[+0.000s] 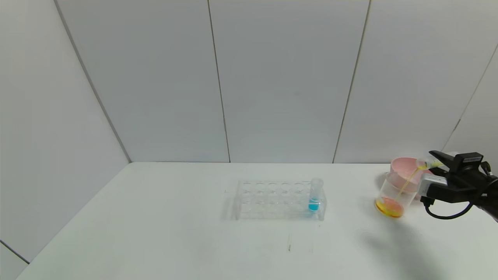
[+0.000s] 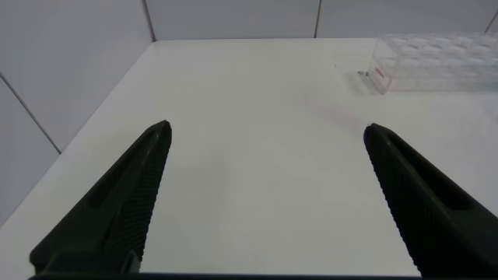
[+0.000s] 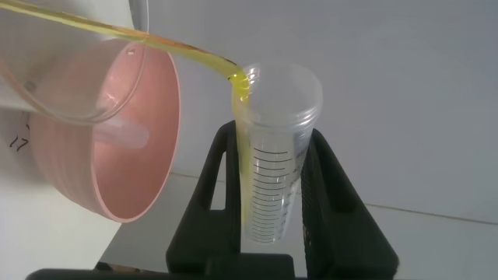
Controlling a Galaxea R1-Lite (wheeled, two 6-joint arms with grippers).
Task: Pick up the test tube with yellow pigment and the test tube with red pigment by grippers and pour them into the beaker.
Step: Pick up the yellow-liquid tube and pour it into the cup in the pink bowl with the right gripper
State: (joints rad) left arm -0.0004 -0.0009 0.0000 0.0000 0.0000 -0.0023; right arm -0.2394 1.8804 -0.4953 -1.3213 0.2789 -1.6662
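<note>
At the table's far right, my right gripper (image 1: 433, 165) is shut on the test tube with yellow pigment (image 1: 427, 163), tipped on its side over the beaker (image 1: 395, 194). A thin yellow stream runs from the tube's rim into the beaker, which holds orange-red and yellow liquid at its bottom. In the right wrist view the tube (image 3: 272, 167) sits between my black fingers (image 3: 331, 198), with the stream leaving its rim and the beaker's rim (image 3: 93, 117) close by. A clear tube lies in the pink bowl. My left gripper (image 2: 266, 136) is open and empty over bare table.
A pink bowl (image 1: 404, 166) stands right behind the beaker and shows in the right wrist view (image 3: 117, 155). A clear tube rack (image 1: 278, 199) at the table's middle holds one tube with blue liquid (image 1: 315, 194). The rack's end shows in the left wrist view (image 2: 436, 64).
</note>
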